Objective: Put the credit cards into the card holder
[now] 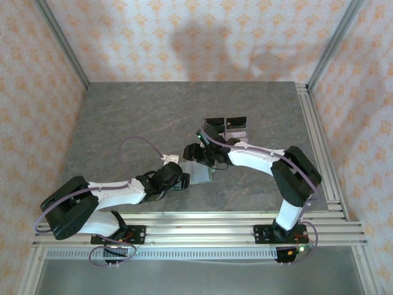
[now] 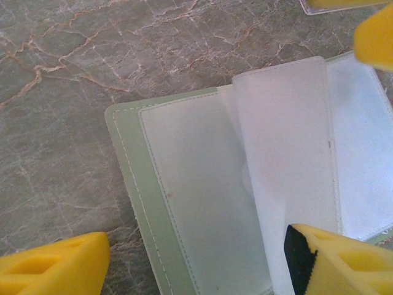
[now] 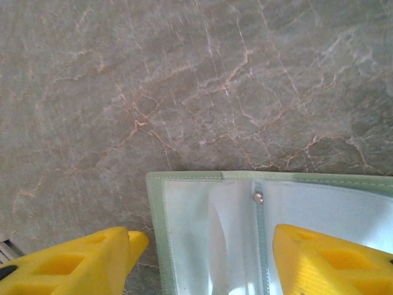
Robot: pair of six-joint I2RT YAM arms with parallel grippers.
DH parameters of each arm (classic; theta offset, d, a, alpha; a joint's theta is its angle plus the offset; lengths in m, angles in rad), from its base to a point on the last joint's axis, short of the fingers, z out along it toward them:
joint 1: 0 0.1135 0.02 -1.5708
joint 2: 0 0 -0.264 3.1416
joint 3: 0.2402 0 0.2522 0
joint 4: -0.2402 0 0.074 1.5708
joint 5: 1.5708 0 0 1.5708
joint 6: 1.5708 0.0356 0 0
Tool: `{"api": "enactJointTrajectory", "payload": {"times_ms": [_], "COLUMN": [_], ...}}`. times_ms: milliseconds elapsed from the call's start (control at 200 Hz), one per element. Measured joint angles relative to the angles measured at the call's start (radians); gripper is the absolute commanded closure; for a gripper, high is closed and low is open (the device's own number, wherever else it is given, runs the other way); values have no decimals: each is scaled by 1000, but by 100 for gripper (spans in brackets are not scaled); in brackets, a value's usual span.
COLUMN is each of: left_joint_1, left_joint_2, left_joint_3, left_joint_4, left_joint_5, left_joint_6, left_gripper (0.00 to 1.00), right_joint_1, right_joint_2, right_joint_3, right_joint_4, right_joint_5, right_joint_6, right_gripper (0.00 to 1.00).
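The card holder (image 1: 200,174) lies open on the stone table, sage green with clear plastic sleeves inside. In the left wrist view the card holder (image 2: 184,203) has one clear sleeve page (image 2: 288,160) lifted off its left half. My left gripper (image 2: 196,270) is open above it, one finger beyond the green edge and the other over the sleeve page. My right gripper (image 3: 202,264) is open too, straddling the card holder's (image 3: 184,221) far end near a small rivet (image 3: 258,198). Nothing sits between either pair of fingers. The credit cards are in the stand behind my right gripper.
A clear acrylic stand with black cards (image 1: 226,127) stands just behind the right gripper (image 1: 193,153). The left gripper (image 1: 180,179) is at the wallet's near left side. Aluminium rails (image 1: 319,141) edge the table on the right and front.
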Motion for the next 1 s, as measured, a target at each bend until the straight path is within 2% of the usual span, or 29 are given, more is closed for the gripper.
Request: {"api": "enactJointTrajectory", "payload": {"times_ms": [195, 365, 550, 681, 801, 1001], "left_joint_1": [0, 0, 0, 0, 0, 0], "left_joint_2": [-50, -243, -410, -410, -362, -246], "left_joint_3": [-1, -41, -86, -86, -84, -27], "left_joint_4": [-24, -72, -149, -177, -194, -229], "left_joint_5": [0, -10, -56, -77, -87, -94], "left_joint_6": [0, -13, -34, -56, -81, -101], "left_gripper": [24, 23, 21, 20, 18, 12], "right_joint_1": [45, 84, 93, 89, 59, -80], "right_joint_2": [64, 112, 189, 220, 178, -27], "right_joint_3": [17, 74, 116, 115, 106, 126], "right_joint_4": [27, 62, 222, 268, 257, 43], "right_joint_5": [-34, -73, -146, -176, -188, -156], "right_joint_6": [26, 65, 174, 219, 208, 8], "right_gripper": [37, 37, 38, 38, 37, 37]}}
